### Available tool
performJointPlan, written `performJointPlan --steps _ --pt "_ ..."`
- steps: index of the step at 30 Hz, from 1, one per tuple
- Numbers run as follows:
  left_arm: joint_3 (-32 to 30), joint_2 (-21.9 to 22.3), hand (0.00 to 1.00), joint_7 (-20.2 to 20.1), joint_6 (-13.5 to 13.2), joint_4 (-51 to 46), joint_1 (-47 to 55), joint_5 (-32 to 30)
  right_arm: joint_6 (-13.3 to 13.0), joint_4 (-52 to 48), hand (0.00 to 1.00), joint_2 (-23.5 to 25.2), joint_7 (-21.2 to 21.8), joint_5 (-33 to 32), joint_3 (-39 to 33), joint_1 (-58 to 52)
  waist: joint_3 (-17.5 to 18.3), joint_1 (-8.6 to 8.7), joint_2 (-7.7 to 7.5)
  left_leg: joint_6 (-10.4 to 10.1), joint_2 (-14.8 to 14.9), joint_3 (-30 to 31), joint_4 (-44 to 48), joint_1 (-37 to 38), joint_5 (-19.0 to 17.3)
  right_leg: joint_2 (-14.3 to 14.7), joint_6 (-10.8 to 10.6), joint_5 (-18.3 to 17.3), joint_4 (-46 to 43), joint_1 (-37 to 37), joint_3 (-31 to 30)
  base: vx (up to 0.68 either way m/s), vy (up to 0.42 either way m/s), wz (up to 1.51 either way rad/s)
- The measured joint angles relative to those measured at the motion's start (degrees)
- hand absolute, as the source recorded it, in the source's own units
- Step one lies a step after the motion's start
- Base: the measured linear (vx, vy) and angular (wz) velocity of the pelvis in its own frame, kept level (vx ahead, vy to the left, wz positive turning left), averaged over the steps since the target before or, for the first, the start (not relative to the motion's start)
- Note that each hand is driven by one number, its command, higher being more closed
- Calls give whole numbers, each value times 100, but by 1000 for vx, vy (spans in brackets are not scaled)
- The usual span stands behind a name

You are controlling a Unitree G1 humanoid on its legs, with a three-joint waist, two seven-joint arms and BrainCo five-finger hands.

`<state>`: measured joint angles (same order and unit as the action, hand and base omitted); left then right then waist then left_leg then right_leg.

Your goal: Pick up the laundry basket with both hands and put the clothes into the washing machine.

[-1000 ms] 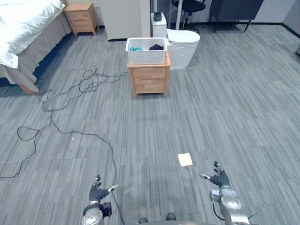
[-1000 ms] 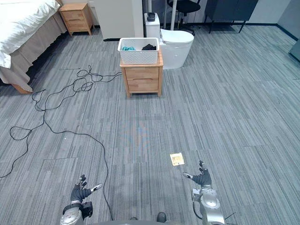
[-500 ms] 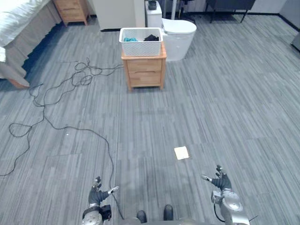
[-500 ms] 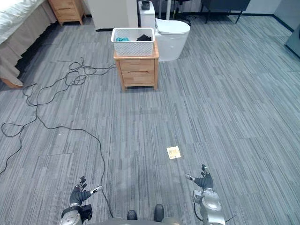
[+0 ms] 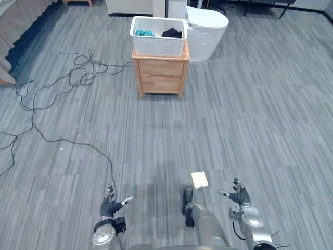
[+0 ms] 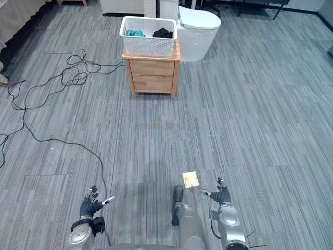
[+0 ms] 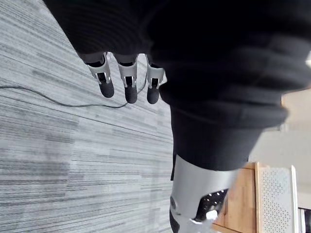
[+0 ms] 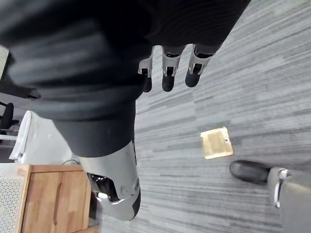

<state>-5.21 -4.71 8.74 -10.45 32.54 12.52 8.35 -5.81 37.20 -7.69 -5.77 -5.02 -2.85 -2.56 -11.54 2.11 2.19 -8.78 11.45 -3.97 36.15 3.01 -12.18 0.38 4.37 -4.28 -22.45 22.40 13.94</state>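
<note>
A white laundry basket [image 5: 158,36] with teal and black clothes in it stands on a small wooden nightstand [image 5: 159,76] far across the floor. A white rounded toilet [image 5: 207,32] stands just right of the nightstand. My left hand [image 5: 110,205] is low at the near left, fingers straight, holding nothing. My right hand [image 5: 239,195] is low at the near right, also open and empty. Both hands are far from the basket. In the wrist views the left hand [image 7: 127,80] and the right hand [image 8: 167,70] show straight fingers over the floor.
A long black cable [image 5: 62,88] lies looped over the grey plank floor to the left of the nightstand. A small tan square [image 5: 199,179] lies on the floor near my right hand. The corner of a bed [image 5: 15,21] is at the far left.
The camera has moved forward and tilted down, so the nightstand and basket look closer and the bed has slid out at the left. Both hands keep their open pose.
</note>
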Motion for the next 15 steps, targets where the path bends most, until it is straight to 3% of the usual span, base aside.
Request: performJointPlan --steps 2,3,6,9,10,11,12,13,14,15 --pt "-57 47 0 -6 2 3 76 2 -1 -104 0 59 5 -7 161 -37 -28 -75 38 -23 389 17 1819 -680 58 280 44 -115 362 -647 10 653 -262 -10" --pt "-58 46 0 -18 5 2 49 1 -21 -269 0 168 -6 -15 207 -82 -92 -156 -64 74 611 -212 2857 -1202 7 400 145 -199 772 -1347 -20 491 -182 -6" --pt "-57 136 0 -51 3 -78 -21 1 -62 -502 0 277 -34 -124 165 -136 -130 -318 -242 360 676 -764 3018 -1969 -156 440 159 -220 1536 -2290 -156 611 -218 -2" --pt "-55 160 0 -109 2 -152 -24 -5 -52 -381 0 270 -44 -166 167 60 -155 -481 -306 479 341 -1132 1181 -2882 -222 449 113 -276 2150 -2867 -303 463 -35 -21" --pt "-56 159 0 -108 13 -147 -30 -7 -51 -311 0 263 -53 -166 163 104 -204 -599 -355 444 61 -1060 -103 -2987 -80 386 58 -378 2268 -3050 -371 476 68 -33" --pt "-55 177 0 -102 16 -149 -4 -7 -47 -252 0 251 -61 -166 168 84 -213 -632 -368 385 -180 -905 -1493 -2966 389 344 -119 -512 2349 -3270 -411 498 93 -25" --pt "-53 185 0 -98 16 -148 25 -9 -46 -249 0 248 -69 -164 162 56 -207 -635 -348 302 -252 -838 -2003 -2956 535 351 -262 -602 2377 -3400 -420 513 155 -13" --pt "-56 191 0 -85 18 -128 53 -8 -48 -155 0 244 -89 -158 154 49 -202 -626 -303 240 -318 -727 -2468 -2946 590 360 -565 -791 2372 -3639 -460 543 217 -14" --pt "-63 155 0 -79 21 -66 46 -10 -46 -34 0 276 -138 -154 151 9 -151 -643 -396 584 -396 -664 -2499 -2901 1104 244 -837 -1006 2330 -3884 -477 558 238 -20" --pt "-66 119 0 -79 24 -51 50 -10 -38 -23 0 328 -154 -154 152 -59 -50 -668 -540 667 -496 -719 -2450 -2882 1406 104 -939 -1156 2204 -3879 -492 620 240 -15"
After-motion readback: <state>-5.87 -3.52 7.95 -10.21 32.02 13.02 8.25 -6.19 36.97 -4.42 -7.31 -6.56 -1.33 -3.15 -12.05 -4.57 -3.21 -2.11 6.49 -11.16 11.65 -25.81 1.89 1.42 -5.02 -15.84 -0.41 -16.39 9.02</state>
